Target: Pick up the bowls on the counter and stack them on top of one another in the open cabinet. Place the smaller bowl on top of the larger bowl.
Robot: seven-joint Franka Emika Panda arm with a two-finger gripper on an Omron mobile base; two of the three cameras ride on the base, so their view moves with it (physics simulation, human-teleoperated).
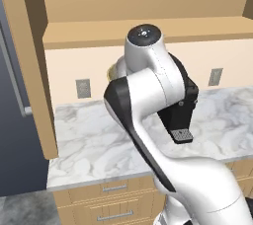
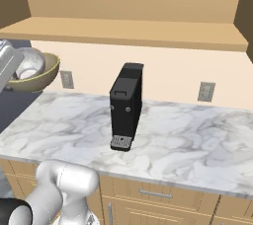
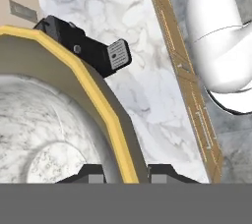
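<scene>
Your hand [image 3: 125, 173] is clamped on the yellow rim of the larger bowl [image 2: 37, 82], one fingertip on each side of the wall. That bowl is olive-gold; the smaller bowl [image 2: 28, 62], pale grey-white and marbled, sits nested inside it. Both hang above the left end of the counter [image 2: 188, 140], below the open cabinet [image 2: 133, 30] shelf. No legible writing on either bowl or on the black coffee machine [image 2: 126, 105].
</scene>
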